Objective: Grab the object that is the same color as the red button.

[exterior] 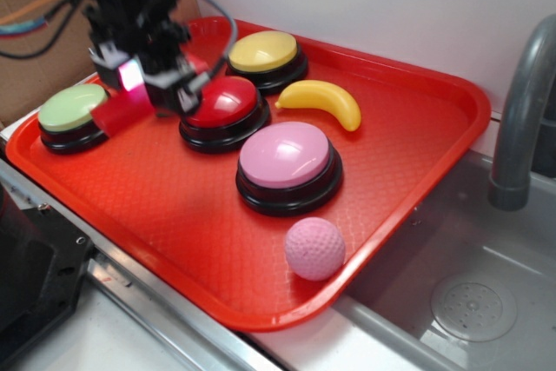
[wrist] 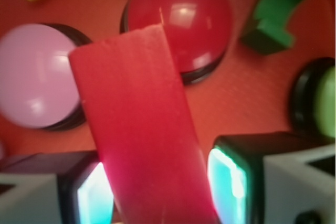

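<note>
My gripper (exterior: pixel 155 84) hangs over the back left of the red tray (exterior: pixel 174 215), just left of the red button (exterior: pixel 224 102). It is shut on the long red block (exterior: pixel 122 115), which sticks out down and to the left, toward the green button. In the wrist view the red block (wrist: pixel 142 129) fills the middle, clamped between the two glowing pads of the gripper (wrist: pixel 163 182). Its far end lies over the edge of the red button (wrist: pixel 184 17).
A green-domed button (exterior: pixel 72 109) sits at the tray's left. A yellow-domed button (exterior: pixel 263 51), a banana (exterior: pixel 321 100), a pink-domed button (exterior: pixel 285 155) and a pink golf ball (exterior: pixel 314 248) also lie on the tray. A green notched block (wrist: pixel 273 17) shows in the wrist view. A grey faucet (exterior: pixel 521 110) stands right.
</note>
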### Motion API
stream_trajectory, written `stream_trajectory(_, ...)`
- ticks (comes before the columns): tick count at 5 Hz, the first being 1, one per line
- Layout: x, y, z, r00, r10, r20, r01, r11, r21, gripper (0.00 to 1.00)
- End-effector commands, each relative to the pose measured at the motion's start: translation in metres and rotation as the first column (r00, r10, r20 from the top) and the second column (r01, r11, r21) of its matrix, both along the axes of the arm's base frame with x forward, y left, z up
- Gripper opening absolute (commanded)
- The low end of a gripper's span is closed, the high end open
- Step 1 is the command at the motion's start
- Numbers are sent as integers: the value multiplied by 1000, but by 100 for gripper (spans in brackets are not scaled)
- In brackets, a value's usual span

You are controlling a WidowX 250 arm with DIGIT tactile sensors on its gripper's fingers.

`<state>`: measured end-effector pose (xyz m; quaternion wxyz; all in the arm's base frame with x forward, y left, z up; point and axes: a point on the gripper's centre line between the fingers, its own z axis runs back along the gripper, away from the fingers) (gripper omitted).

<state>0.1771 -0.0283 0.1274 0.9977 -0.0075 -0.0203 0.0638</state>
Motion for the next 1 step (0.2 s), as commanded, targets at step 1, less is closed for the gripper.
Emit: stream_trajectory(1, -3, -1, 69, 983, -50, 175, 51, 999, -2, 0)
